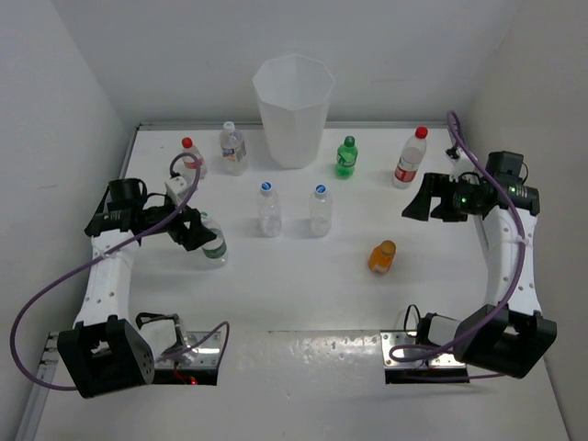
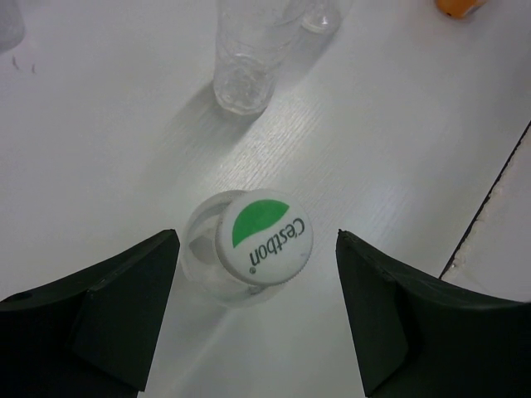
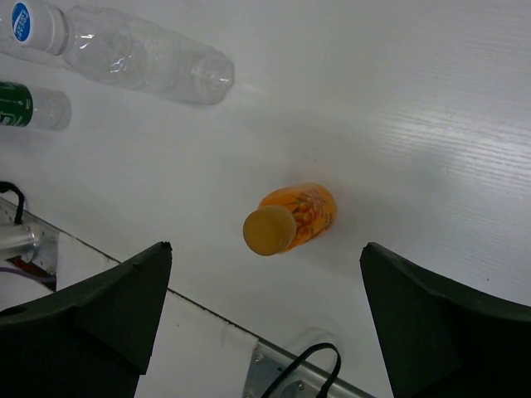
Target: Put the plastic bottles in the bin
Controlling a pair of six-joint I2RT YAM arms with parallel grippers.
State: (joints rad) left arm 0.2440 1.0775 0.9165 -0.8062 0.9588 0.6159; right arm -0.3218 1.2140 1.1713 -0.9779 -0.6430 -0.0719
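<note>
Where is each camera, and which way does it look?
Top external: above and behind the arms, looking down at the table; left arm and right arm show.
Left wrist: on the left arm, looking down at the green-capped bottle; left pincer shows.
Right wrist: on the right arm, looking down at the orange bottle; right pincer shows.
Shared: the orange bottle is in all three.

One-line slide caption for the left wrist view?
Left gripper, jaws open, straddles an upright clear bottle with a green-and-white cap; another clear bottle stands beyond.
</note>
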